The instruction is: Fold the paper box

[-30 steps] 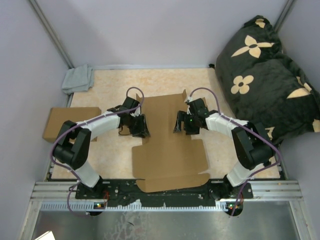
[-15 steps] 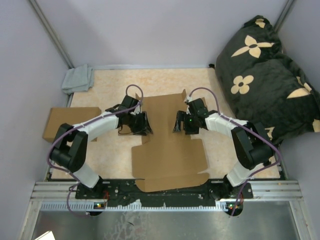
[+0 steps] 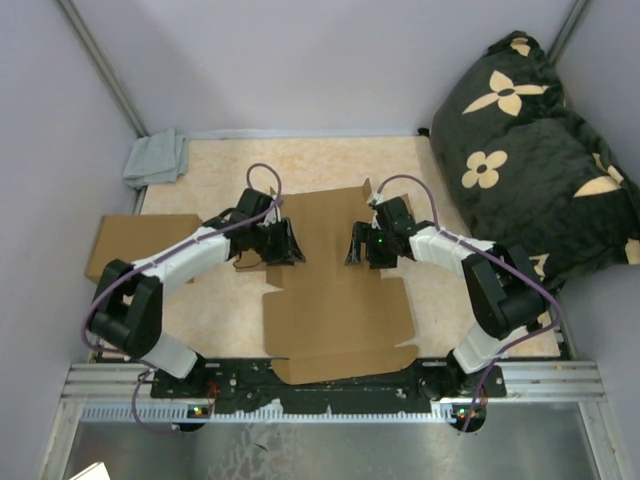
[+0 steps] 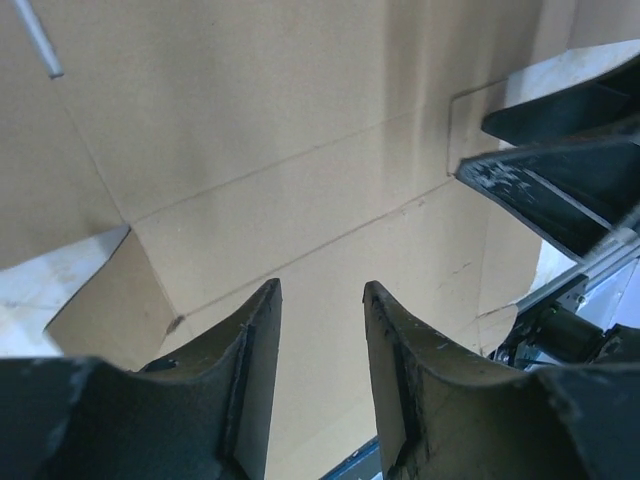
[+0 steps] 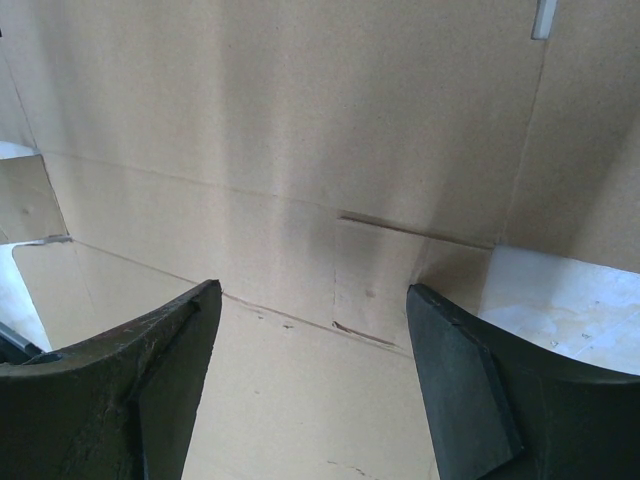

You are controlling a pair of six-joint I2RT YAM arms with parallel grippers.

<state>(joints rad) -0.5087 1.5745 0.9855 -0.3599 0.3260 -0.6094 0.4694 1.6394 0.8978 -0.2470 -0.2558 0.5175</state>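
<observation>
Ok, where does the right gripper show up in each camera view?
Top external: right gripper at centre, on the paper box's right side.
Left wrist: right gripper at upper right, above the cardboard.
Right wrist: its fingers fill both bottom corners.
Shared landmark: the paper box's creased panel.

Matt brown cardboard, smooth between its creases, forms the paper box [image 3: 338, 300], alongside a speckled beige tabletop [image 3: 330, 165] with a faint sheen, a cloth [image 3: 157, 157] of soft grey fabric, a black fabric cushion [image 3: 530, 140] and a left gripper [image 4: 321, 292] of scuffed matt black plastic.
</observation>
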